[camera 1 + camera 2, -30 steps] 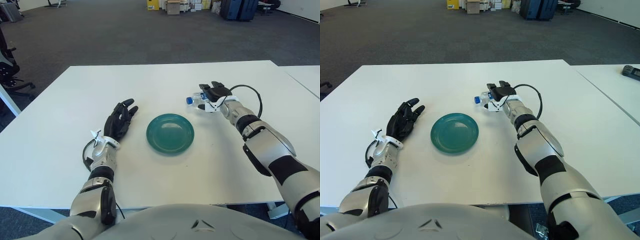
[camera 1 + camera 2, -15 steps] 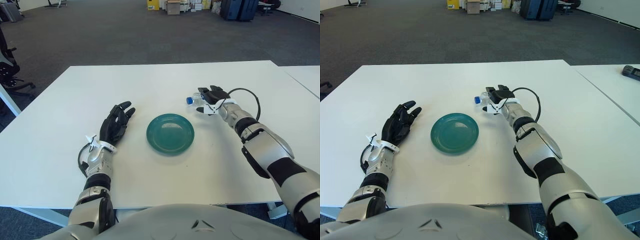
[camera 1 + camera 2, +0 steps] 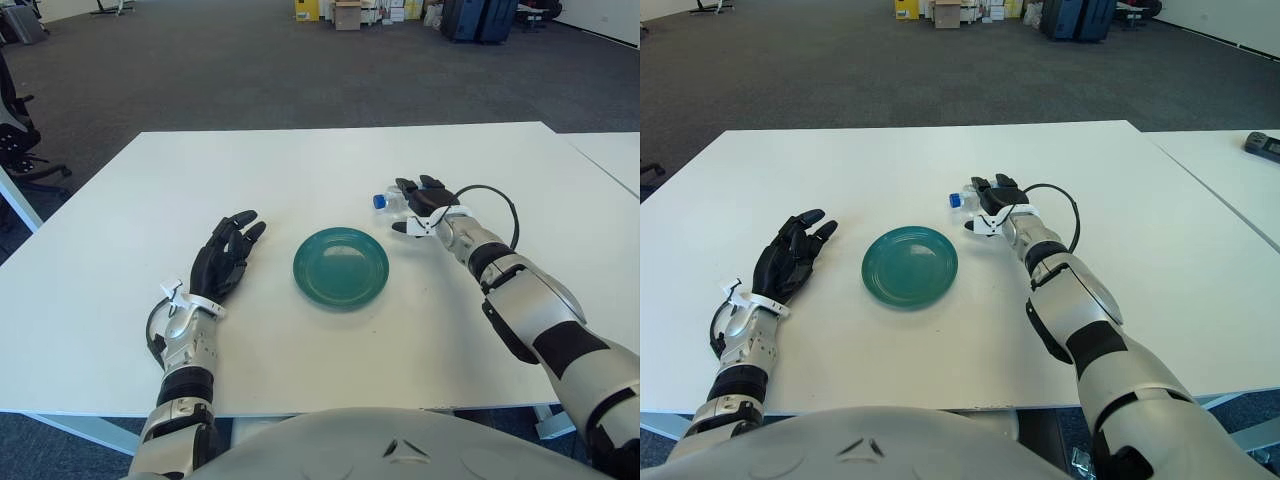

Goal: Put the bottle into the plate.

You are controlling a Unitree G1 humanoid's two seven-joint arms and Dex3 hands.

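A small clear bottle (image 3: 388,202) with a blue cap lies on its side on a white table (image 3: 300,150), its cap pointing toward the robot's left. It sits beyond and to the right of a round teal plate (image 3: 340,267), clearly apart from the plate's rim. The plate lies flat near the middle of the table and holds nothing.

The right hand (image 3: 424,204) is at the bottle, on its right side. Its dark fingers (image 3: 431,187) reach over the bottle's body, and a black-tipped thumb sticks out toward the plate. The fingers cover most of the bottle, so only the cap end shows. The fingers are open, not closed around the bottle. A black cable loops from the wrist of this hand over the table behind the forearm.

The left hand (image 3: 222,259) shows to the left of the plate, well apart from it, with its black fingers partly curled, holding nothing.

Past the far edge of the table is grey carpeted floor, with boxes and dark cases at the far end of the room.
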